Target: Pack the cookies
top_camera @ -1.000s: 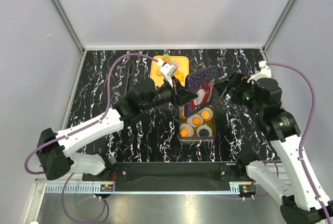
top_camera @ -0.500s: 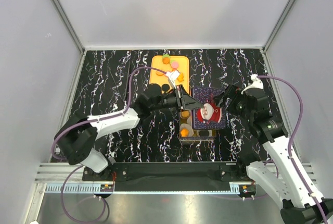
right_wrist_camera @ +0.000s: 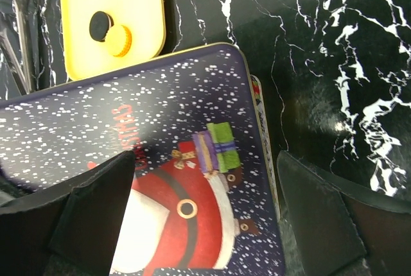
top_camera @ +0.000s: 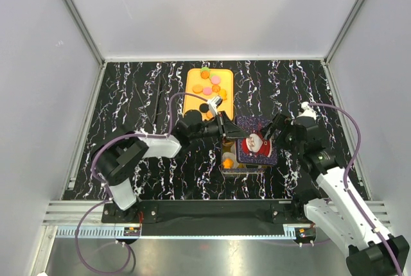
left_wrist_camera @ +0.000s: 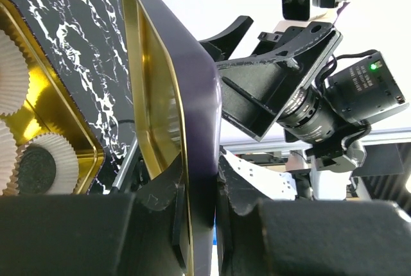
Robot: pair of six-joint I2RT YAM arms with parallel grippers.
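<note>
Loose cookies (top_camera: pixel 207 87), orange, pink and black discs, lie on an orange tray (top_camera: pixel 190 100). A gold tin (top_camera: pixel 226 168) holds white paper cups with cookies (top_camera: pixel 228 163); one black cookie (left_wrist_camera: pixel 35 170) sits in a cup. A purple Santa lid (top_camera: pixel 255 142) lies tilted over most of the tin. My left gripper (top_camera: pixel 226 132) is shut on the lid's left rim (left_wrist_camera: pixel 196 128), as the left wrist view (left_wrist_camera: pixel 205 192) shows. My right gripper (top_camera: pixel 275 129) is open, and its fingers straddle the lid's top (right_wrist_camera: pixel 186 205) without gripping it.
The tray (right_wrist_camera: pixel 148 6) sits just behind the tin, with a black cookie (right_wrist_camera: pixel 99 24) and an orange one (right_wrist_camera: pixel 120 40) near its front edge. A dark thin tool (top_camera: pixel 158 99) lies left of the tray. White walls enclose the black marbled table.
The lid has gone from being held steeply tilted above the tin to lying nearly flat over it. The left gripper lowered with it, and the right gripper came down and in over the lid.
</note>
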